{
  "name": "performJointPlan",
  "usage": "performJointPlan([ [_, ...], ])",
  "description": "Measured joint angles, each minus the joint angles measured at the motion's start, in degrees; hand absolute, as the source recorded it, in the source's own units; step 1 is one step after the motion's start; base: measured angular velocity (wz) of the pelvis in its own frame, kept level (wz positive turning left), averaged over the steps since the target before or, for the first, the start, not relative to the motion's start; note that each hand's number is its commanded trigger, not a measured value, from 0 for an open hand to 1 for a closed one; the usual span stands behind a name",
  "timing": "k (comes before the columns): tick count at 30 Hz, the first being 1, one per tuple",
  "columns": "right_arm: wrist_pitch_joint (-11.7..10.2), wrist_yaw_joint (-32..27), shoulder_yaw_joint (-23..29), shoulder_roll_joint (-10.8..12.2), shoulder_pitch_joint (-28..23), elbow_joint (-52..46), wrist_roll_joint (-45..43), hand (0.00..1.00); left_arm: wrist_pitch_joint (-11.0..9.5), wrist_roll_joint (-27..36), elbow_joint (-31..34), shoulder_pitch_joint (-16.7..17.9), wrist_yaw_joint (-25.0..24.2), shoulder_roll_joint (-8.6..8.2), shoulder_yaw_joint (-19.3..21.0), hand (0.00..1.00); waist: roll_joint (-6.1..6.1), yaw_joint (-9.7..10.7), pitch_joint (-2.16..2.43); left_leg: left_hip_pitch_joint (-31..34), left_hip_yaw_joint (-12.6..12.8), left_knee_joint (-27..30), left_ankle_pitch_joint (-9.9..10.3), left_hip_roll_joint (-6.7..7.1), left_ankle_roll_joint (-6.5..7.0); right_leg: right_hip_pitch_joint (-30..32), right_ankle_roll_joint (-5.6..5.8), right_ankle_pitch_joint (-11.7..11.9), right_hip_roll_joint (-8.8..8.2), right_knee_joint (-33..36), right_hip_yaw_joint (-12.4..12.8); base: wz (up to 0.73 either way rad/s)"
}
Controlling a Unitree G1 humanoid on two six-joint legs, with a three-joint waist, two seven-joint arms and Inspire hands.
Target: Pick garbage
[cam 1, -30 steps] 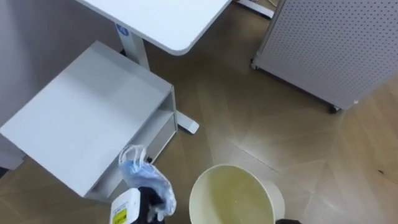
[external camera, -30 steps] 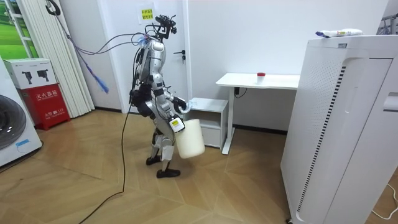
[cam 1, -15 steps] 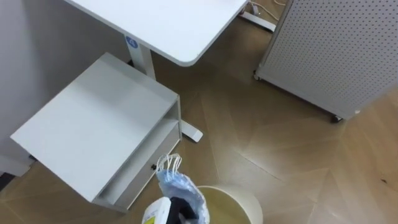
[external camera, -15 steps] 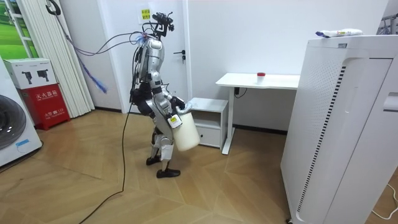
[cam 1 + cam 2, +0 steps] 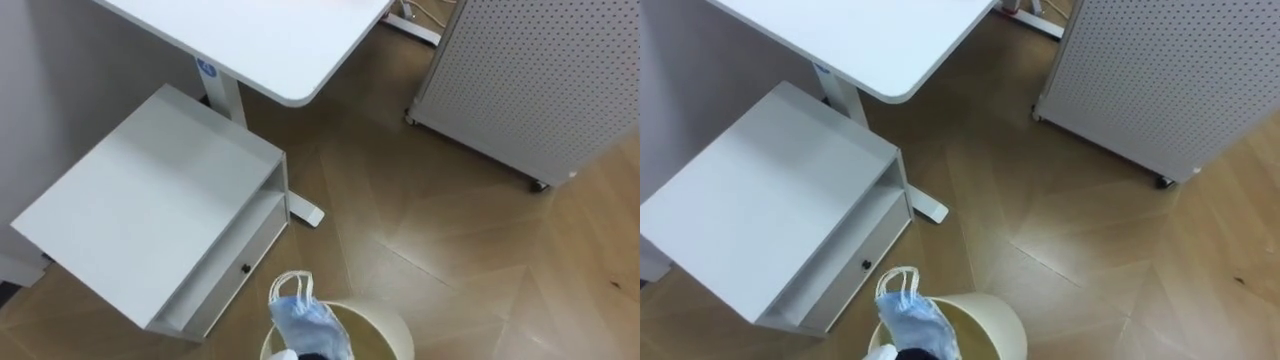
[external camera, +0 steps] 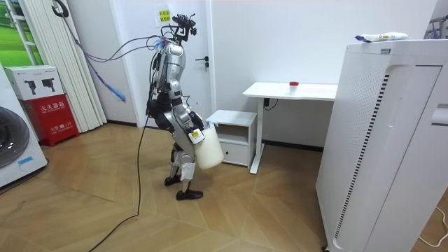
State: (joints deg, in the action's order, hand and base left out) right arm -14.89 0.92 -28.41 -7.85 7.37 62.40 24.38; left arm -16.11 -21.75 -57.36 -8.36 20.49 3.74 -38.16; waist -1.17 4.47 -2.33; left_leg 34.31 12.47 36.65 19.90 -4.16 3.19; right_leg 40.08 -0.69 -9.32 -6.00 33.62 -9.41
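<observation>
A crumpled blue face mask with white ear loops hangs over the near left rim of a cream round bin at the bottom of the eye views. My left hand shows as a dark sliver under the mask and is opening to let it go. In the room view I stand by a low white cabinet, and the bin is carried off the floor in front of my waist with the left hand at its top. My right hand is at the rim on the near side of the bin there.
The low white cabinet with a drawer stands to my left. Beyond it is a white desk on a metal leg. A white perforated panel on castors stands at the far right, with wooden floor between.
My left hand has carried the mask to the right, from beside the bin to above its rim. The bin has sunk lower in the eye views.
</observation>
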Motion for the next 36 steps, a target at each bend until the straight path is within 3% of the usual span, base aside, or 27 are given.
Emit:
performJointPlan([
  [4, 0.0, 0.7, 0.0, -0.1, 0.0, -0.1, -0.1, 1.0, 0.0, 0.7, 0.0, 0.2, -3.9, 0.25, -0.3, 0.0, -0.08, 0.0, -0.02, 0.0, 0.0, -0.1, 0.0, -0.04, -0.01, 0.2, -0.02, 0.0, 0.02, -0.1, 0.0, 0.0],
  [14, 0.0, 3.0, 0.4, -0.4, 0.7, 0.4, -0.2, 1.0, 0.0, 0.8, 0.1, 0.5, -8.4, 0.56, -0.3, 0.0, -0.03, -0.1, 0.03, 0.0, 0.2, -0.9, 0.0, -0.15, -0.01, 0.1, 0.07, 0.2, 0.35, -0.8, 0.0, -0.01],
  [23, 0.0, 4.0, 1.1, -0.5, 0.9, 2.4, -2.7, 1.0, 0.0, 0.9, 1.3, 0.4, -13.2, 2.4, 0.3, 0.0, 0.41, -1.0, -0.01, -4.7, 1.5, -2.7, 0.0, 0.04, -0.01, -3.2, 0.11, 0.2, 0.35, -1.2, 0.8, -0.07],
  [28, 0.0, 5.2, 5.2, -0.7, 1.1, 4.7, -4.5, 1.0, -0.5, 0.8, 7.8, 2.2, -17.0, 4.24, 0.4, 0.0, 1.29, -1.5, 0.0, -9.3, 2.6, -4.8, -0.2, 0.24, -0.04, -7.2, 0.47, 0.6, 0.32, -3.1, 1.6, -0.07],
  [33, 0.0, 6.3, 9.8, -1.4, 0.9, 5.4, -4.6, 1.0, -1.0, 0.8, 15.9, 3.1, -18.7, 5.56, 2.6, 0.0, 1.94, -1.2, 0.03, -14.4, 2.8, -9.1, -1.5, 1.58, 0.19, -11.4, 1.17, 0.9, 0.13, -5.1, 2.2, -0.01],
  [36, 0.0, 6.3, 10.6, -2.0, -0.6, 4.6, -4.4, 1.0, -2.9, 0.8, 18.8, 3.0, -18.1, 5.95, 4.6, 0.0, 2.4, -1.1, 0.14, -19.3, 3.1, -12.0, -1.7, 1.94, 0.19, -15.8, 1.56, 1.0, 0.32, -7.1, 1.8, -0.04],
])
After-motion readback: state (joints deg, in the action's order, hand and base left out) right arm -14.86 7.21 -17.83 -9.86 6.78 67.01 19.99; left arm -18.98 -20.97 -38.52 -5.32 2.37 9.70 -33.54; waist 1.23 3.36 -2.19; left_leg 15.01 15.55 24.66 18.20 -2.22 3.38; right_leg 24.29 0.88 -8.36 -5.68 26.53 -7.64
